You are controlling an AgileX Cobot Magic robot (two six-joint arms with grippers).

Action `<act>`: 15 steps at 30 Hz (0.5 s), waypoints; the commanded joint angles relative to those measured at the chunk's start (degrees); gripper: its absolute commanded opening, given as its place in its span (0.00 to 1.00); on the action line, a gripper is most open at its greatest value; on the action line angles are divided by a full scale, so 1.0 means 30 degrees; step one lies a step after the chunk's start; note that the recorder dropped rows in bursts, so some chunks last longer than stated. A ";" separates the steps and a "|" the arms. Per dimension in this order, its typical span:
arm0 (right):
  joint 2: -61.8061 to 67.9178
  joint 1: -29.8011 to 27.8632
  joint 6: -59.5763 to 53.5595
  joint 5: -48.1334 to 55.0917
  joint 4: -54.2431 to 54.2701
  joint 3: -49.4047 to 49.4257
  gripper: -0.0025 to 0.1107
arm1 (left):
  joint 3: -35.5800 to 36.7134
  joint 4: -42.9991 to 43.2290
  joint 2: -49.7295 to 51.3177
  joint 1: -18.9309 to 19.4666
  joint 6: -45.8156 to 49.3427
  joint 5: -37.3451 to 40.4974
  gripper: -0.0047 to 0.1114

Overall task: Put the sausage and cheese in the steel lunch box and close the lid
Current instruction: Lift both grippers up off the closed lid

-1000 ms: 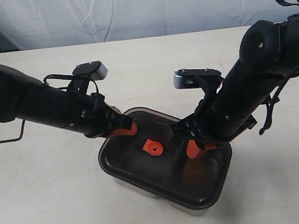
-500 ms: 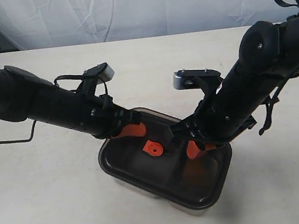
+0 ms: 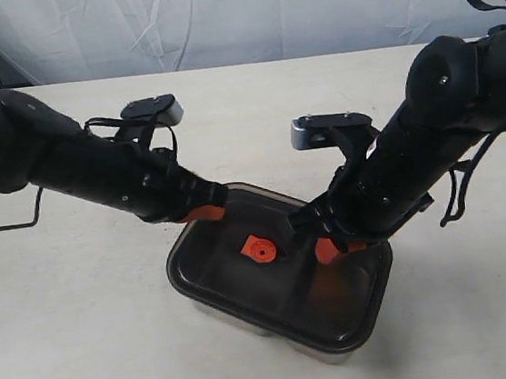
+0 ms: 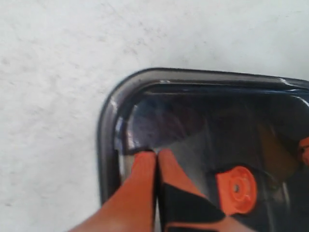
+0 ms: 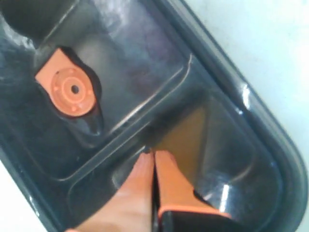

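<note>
The dark smoky lid (image 3: pixel 282 282) lies on the steel lunch box (image 3: pixel 234 321), of which only a thin shiny edge shows beneath. Its orange valve (image 3: pixel 259 248) sits at the centre. My left gripper (image 3: pixel 206 213) is shut, its tips resting on the lid's far left corner (image 4: pixel 157 153). My right gripper (image 3: pixel 327 252) is shut too, tips down on the lid to the right of the valve (image 5: pixel 153 153). A dull yellow-brown shape (image 5: pixel 186 135) shows through the lid; I cannot tell whether it is the cheese. The sausage is hidden.
The box stands on a pale tabletop (image 3: pixel 78 337) with a white cloth backdrop (image 3: pixel 233 13) behind it. Both black arms reach in from the sides over the box. A loose cable (image 3: pixel 1 227) trails on the left.
The left gripper slid right along the lid's far edge, then came back left to the corner. The right gripper and the lid have stayed put.
</note>
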 commanded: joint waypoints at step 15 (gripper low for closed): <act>-0.3543 -0.0016 -0.0139 -0.0437 -0.0768 0.0117 0.02 | -0.0684 0.1425 -0.0681 -0.0526 0.0119 -0.1464 0.04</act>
